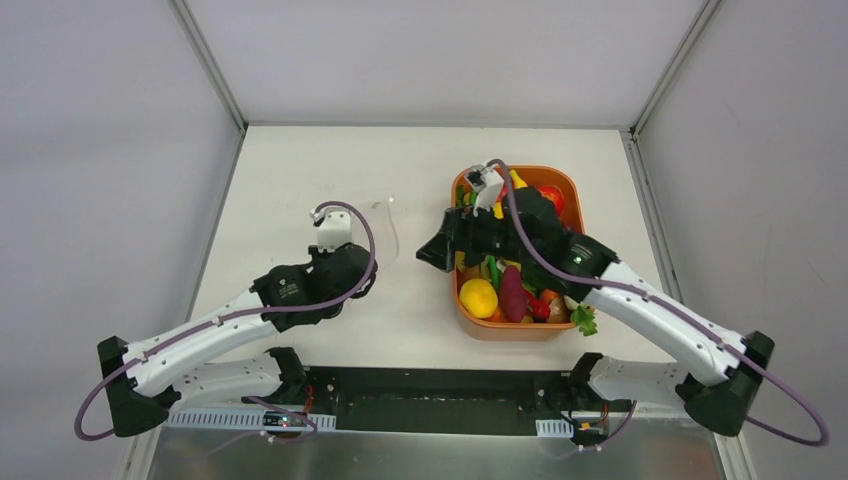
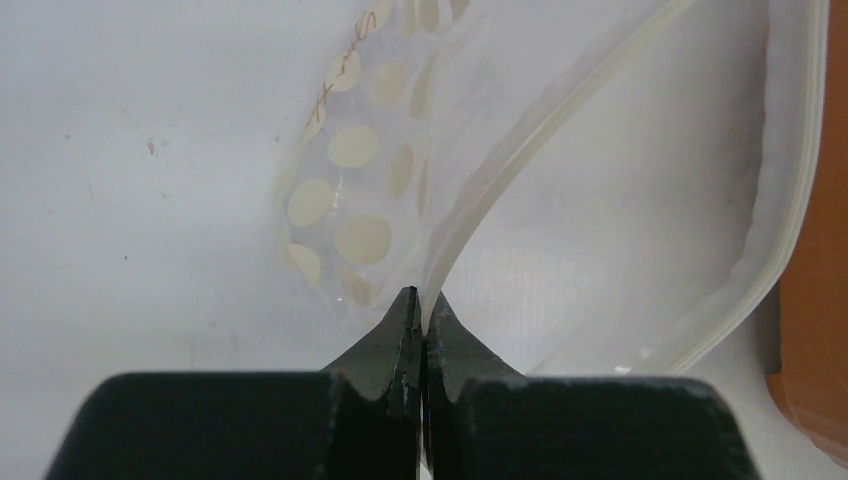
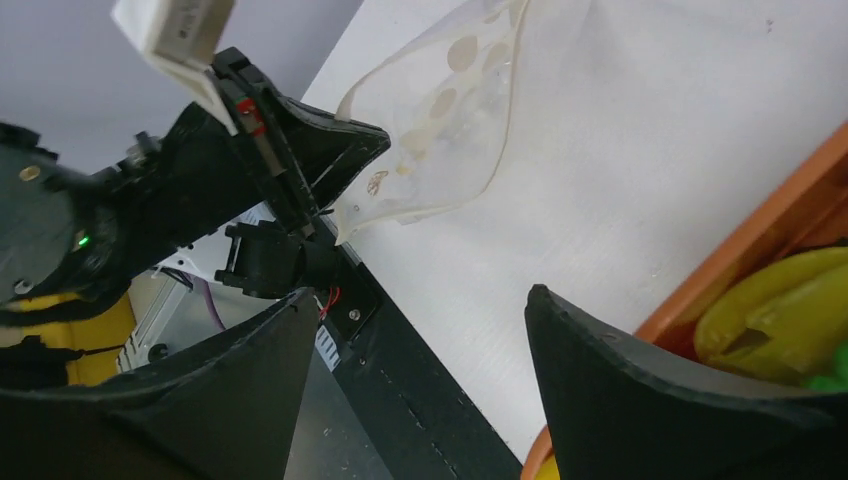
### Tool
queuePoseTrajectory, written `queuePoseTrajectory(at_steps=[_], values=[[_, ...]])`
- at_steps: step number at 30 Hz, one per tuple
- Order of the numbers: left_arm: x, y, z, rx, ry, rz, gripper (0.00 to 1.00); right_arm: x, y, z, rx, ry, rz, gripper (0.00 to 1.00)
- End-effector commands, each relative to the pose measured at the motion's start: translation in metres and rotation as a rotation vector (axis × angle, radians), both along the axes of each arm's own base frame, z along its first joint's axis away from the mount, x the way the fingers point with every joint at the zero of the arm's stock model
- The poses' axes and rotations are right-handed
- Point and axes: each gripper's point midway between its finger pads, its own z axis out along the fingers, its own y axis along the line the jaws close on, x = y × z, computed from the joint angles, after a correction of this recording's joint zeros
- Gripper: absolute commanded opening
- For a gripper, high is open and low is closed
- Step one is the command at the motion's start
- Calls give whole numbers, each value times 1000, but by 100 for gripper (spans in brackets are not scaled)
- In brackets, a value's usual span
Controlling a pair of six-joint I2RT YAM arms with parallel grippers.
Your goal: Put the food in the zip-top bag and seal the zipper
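Observation:
The clear zip-top bag [image 2: 360, 170] with white dots hangs open from my left gripper [image 2: 422, 300], which is shut on its rim beside the whitish zipper [image 2: 520, 150]. In the top view the bag [image 1: 385, 230] is faint, left of the orange tray [image 1: 459, 292], with the left gripper [image 1: 368, 268] at its near edge. The food lies in the tray: a yellow lemon [image 1: 478, 297], a purple piece [image 1: 512, 293], a red piece [image 1: 552, 197]. My right gripper [image 1: 440, 250] is open and empty beside the tray's left wall. In the right wrist view it [image 3: 415, 300] faces the bag [image 3: 450, 130].
The tray's orange rim [image 3: 760, 250] and a yellow piece [image 3: 790, 310] show at the right of the right wrist view. The tray's edge [image 2: 815, 250] is close to the bag's mouth. White enclosure walls stand around the table. The black base rail [image 1: 430, 395] runs along the near edge.

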Motion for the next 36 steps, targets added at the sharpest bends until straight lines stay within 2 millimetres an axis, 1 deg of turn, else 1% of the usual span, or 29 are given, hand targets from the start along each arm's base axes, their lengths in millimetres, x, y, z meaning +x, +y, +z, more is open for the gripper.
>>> queuePoseTrajectory(at_steps=[1, 5, 6, 8, 11, 14, 18, 21, 23, 26, 29, 30, 32, 33, 35, 36], values=[[4, -10, 0, -29, -6, -15, 0, -8, -37, -6, -92, -55, -37, 80], [5, -18, -2, -36, 3, -35, 0, -20, -74, -26, -237, -37, -67, 83], [6, -20, -2, -40, 4, -40, 0, -24, -81, -31, -265, -31, -66, 83], [7, -24, -3, -41, 9, -47, 0, -36, -90, -35, -294, -16, -26, 84], [8, -30, -4, -42, 13, -64, 0, -54, -94, -39, -318, 29, 47, 85], [9, -30, -3, -32, 18, -67, 0, -61, -97, -43, -340, 61, 75, 85], [8, -29, -3, -28, 15, -67, 0, -58, -105, -52, -389, 60, 52, 86], [8, -29, -3, -29, 12, -73, 0, -56, -108, -66, -457, 84, 58, 86], [8, -28, -3, -24, 11, -76, 0, -51, -110, -75, -503, 91, 46, 85], [9, -29, -3, -21, 13, -82, 0, -48, -109, -84, -541, 98, 52, 78], [8, -29, -3, -18, 16, -86, 0, -44, -108, -86, -550, 88, 45, 69], [8, -29, -3, -18, 16, -87, 0, -44, -108, -85, -546, 84, 48, 69], [8, -30, -3, -17, 17, -90, 0, -44, -107, -83, -535, 75, 52, 72], [8, -30, -3, -19, 16, -90, 0, -45, -107, -82, -531, 72, 54, 69], [8, -30, -2, -17, 16, -93, 0, -46, -107, -83, -530, 72, 60, 60], [8, -30, -2, -17, 16, -94, 0, -46, -107, -82, -528, 72, 63, 59]])
